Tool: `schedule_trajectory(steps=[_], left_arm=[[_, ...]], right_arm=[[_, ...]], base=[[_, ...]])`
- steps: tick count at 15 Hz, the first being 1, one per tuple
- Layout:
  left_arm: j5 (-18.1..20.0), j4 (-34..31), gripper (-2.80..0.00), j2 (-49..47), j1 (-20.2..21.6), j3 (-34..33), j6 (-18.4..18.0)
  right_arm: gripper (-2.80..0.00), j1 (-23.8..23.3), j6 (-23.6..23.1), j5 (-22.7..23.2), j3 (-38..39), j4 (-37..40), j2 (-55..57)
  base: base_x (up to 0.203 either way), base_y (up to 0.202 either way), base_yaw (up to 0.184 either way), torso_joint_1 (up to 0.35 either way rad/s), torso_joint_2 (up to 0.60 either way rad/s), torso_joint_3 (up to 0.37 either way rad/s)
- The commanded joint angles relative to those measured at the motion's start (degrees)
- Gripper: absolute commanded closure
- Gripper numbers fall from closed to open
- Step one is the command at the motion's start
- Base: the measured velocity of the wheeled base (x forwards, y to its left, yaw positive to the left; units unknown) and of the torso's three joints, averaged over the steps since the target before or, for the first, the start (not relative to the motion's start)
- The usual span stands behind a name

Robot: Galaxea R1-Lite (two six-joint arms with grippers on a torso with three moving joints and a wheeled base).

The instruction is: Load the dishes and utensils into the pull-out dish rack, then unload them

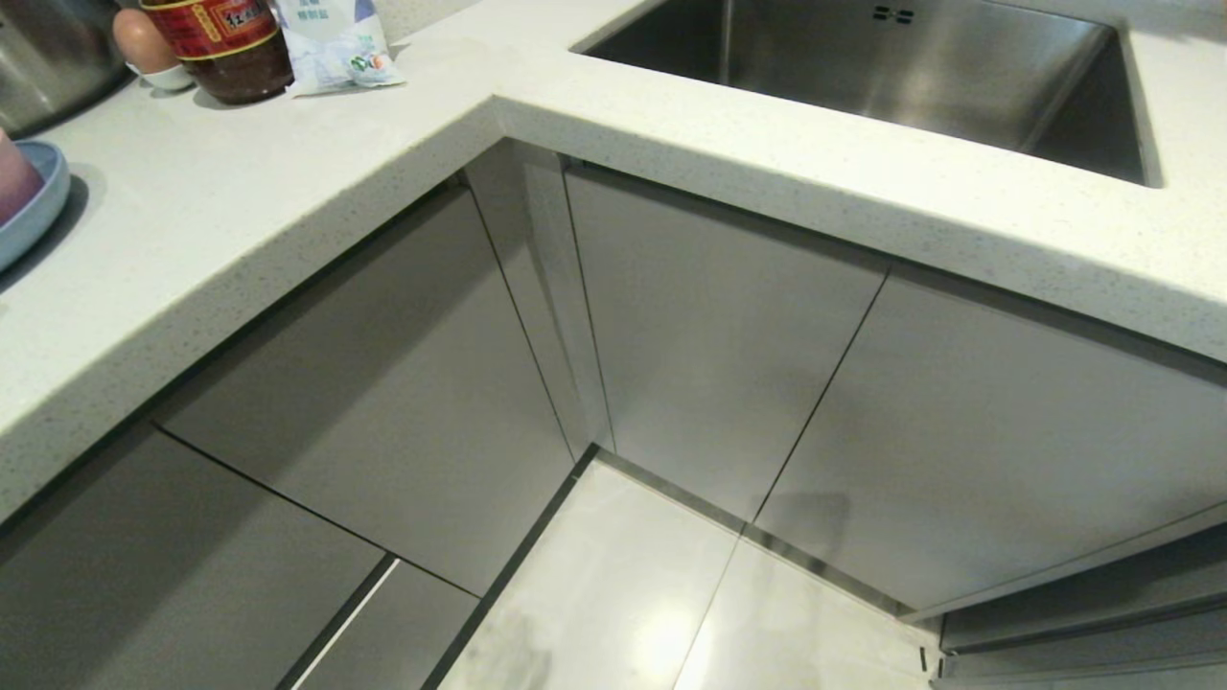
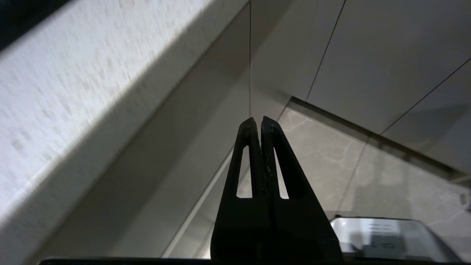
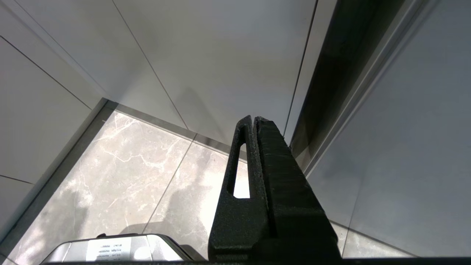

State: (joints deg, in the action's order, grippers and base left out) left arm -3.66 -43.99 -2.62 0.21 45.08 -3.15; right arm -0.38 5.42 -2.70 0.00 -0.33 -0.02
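We see a speckled white bench (image 1: 288, 182) cornering over closed grey cabinets (image 1: 709, 335); the blue plate (image 1: 34, 206) sits at nine o'clock, steel sink (image 1: 920, 67) at one. Both grippers, left gripper (image 2: 257, 121) and right gripper (image 3: 254, 119), have jaws pressed together, empty.

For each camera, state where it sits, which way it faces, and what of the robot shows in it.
Head view: on the head, looking down at the countertop, sink and cabinet doors; no arm shows.
Left wrist view: behind the shut left gripper, facing the countertop's edge, cabinet doors and floor.
Right wrist view: behind the shut right gripper, facing cabinet doors and floor.
Shared: all three show the cabinet doors and floor.
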Motion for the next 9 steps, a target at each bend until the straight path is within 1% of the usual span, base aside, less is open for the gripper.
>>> schedule_trajectory(steps=[1, 4, 6, 7, 9], left_arm=[[-0.1, -0.1, 0.00, 2.6, 0.2, -4.7, 0.9], [0.1, 1.9, 0.00, 2.6, 0.2, -9.6, 1.7], [0.2, 7.3, 0.00, 2.6, 0.2, -14.5, 1.8], [0.1, 12.8, 0.00, 2.6, 0.2, -18.5, 1.8], [0.0, 27.4, 0.00, 2.6, 0.2, -28.6, 1.6]], right_arm=[[0.00, 0.0, 0.0, 0.0, 0.0, 0.0, -0.2], [0.00, 0.0, 0.0, 0.0, 0.0, 0.0, -0.2], [0.00, 0.0, 0.0, 0.0, 0.0, 0.0, -0.2], [0.00, 0.0, 0.0, 0.0, 0.0, 0.0, -0.2], [0.00, 0.0, 0.0, 0.0, 0.0, 0.0, -0.2]], base=[[0.000, 0.000, 0.000, 0.000, 0.00, 0.000], [0.000, 0.000, 0.000, 0.000, 0.00, 0.000], [0.000, 0.000, 0.000, 0.000, 0.00, 0.000], [0.000, 0.000, 0.000, 0.000, 0.00, 0.000], [0.000, 0.000, 0.000, 0.000, 0.00, 0.000]])
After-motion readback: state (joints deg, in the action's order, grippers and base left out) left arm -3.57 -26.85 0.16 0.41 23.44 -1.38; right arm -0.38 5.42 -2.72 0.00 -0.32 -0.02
